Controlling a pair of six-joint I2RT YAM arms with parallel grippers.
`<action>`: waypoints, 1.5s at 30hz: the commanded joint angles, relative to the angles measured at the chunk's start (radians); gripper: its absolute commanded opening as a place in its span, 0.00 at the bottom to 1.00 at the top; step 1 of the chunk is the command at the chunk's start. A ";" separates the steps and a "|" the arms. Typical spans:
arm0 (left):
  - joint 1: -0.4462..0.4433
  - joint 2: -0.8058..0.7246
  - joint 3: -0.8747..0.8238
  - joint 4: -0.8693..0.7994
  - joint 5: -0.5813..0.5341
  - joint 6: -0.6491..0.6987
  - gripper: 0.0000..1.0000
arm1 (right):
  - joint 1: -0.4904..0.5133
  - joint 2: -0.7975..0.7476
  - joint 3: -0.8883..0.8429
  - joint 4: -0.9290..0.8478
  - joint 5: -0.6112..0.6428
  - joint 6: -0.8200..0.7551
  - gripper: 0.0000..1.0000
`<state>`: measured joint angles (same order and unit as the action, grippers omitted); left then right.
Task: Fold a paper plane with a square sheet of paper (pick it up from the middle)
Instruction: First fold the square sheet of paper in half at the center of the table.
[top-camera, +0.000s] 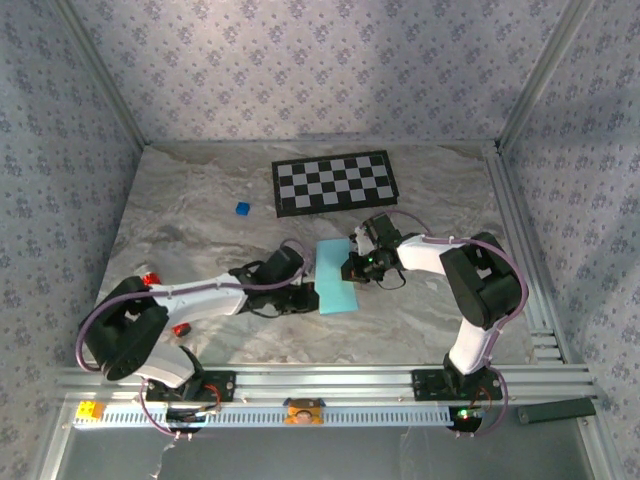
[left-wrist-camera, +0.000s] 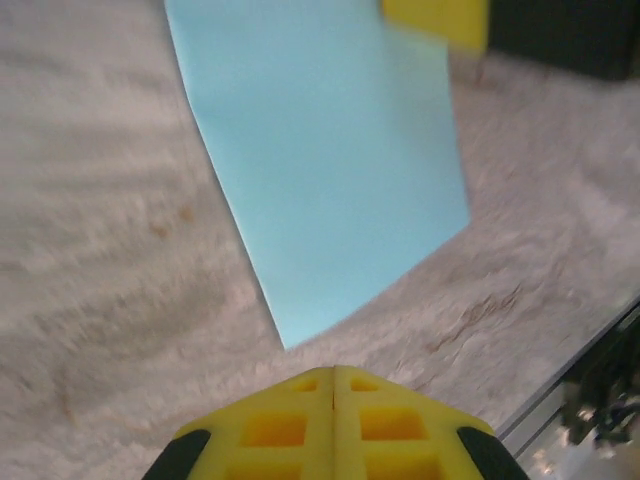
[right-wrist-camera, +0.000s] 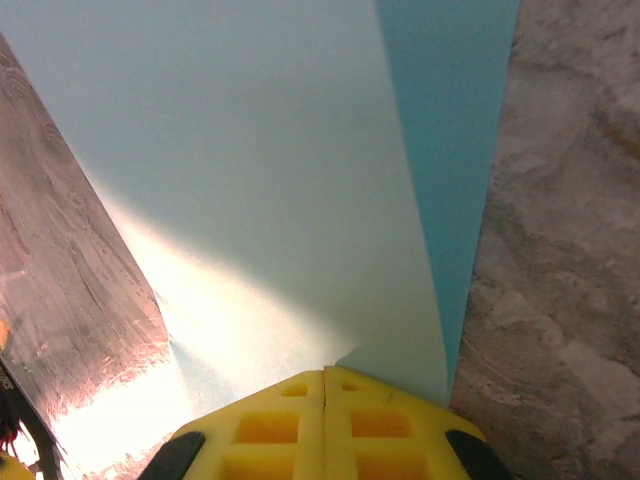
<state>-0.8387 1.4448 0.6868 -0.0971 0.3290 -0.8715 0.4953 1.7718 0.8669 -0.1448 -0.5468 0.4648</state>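
Note:
The square sheet of paper (top-camera: 335, 278), light blue and folded into a narrow rectangle, lies at the table's middle. My right gripper (top-camera: 352, 265) sits at its right edge. In the right wrist view the yellow jaws (right-wrist-camera: 325, 372) are shut on the paper (right-wrist-camera: 250, 180), and a pale upper layer rises to the tips over a darker strip. My left gripper (top-camera: 308, 296) is just left of the sheet's near end. Its jaws (left-wrist-camera: 334, 370) are shut with nothing between them, a short way from the paper's near corner (left-wrist-camera: 330, 170). A yellow right fingertip (left-wrist-camera: 435, 20) shows at the sheet's far edge.
A black-and-white checkerboard (top-camera: 335, 183) lies behind the paper, and a tiny dark-blue cube (top-camera: 242, 209) sits to its left. Aluminium rails (top-camera: 300, 385) run along the near edge. Patterned walls close in the left, back and right sides.

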 joint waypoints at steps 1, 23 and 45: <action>0.085 0.027 0.062 0.060 0.086 0.018 0.05 | -0.003 0.061 -0.029 -0.160 0.123 -0.036 0.00; 0.175 0.393 0.163 0.159 0.138 0.051 0.05 | -0.002 0.055 -0.050 -0.133 0.131 -0.010 0.00; 0.224 0.421 0.256 0.111 0.170 0.083 0.06 | -0.011 0.048 -0.071 -0.127 0.139 -0.017 0.00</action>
<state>-0.6277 1.8286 0.9352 0.0265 0.5049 -0.8078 0.4950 1.7691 0.8581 -0.1326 -0.5468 0.4553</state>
